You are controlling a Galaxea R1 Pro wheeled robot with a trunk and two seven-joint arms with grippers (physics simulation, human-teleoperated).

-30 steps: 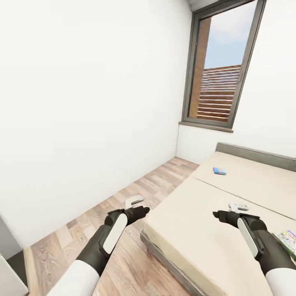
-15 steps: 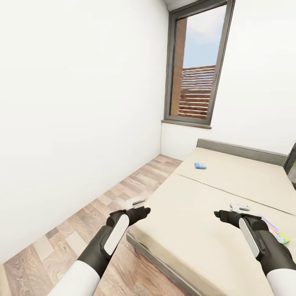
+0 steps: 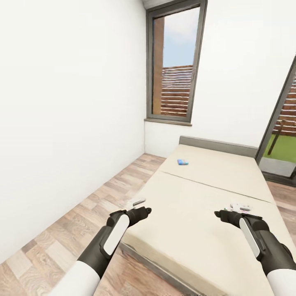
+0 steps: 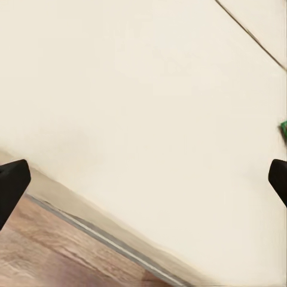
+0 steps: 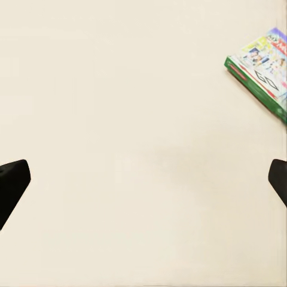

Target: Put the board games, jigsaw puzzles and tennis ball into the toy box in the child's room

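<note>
1. Plainly, only a black "GO" reads whole: the green-edged board game point(image 5: 261, 67) in the right wrist view shows a cartoon cover with only a few red title letters at the frame's edge, cut off.
2. That box is flat, printed card with a green rim, lying flat on the cream bed point(image 3: 213, 197); a green sliver point(image 4: 283, 127) at the edge of the left wrist view cannot be identified.
3. A small blue board game point(image 3: 183, 162) lies flat on the far half of the bed, near the grey headboard point(image 3: 218, 145); its title is too small to read.
4. The bed is a smooth matte cream slab with a thin seam across it, on a dark grey frame.
5. Warm wood planks with visible grain make up the floor point(image 3: 74, 230); the walls are plain white, and a tall dark-framed window point(image 3: 174, 65) shows slatted wood fencing outside.
6. The left pincer point(image 3: 143, 213) hangs above the bed's near corner, its black fingers spread wide apart and holding nothing.
7. The right pincer point(image 3: 224, 215) hangs over the mattress, likewise spread wide and empty.
</note>
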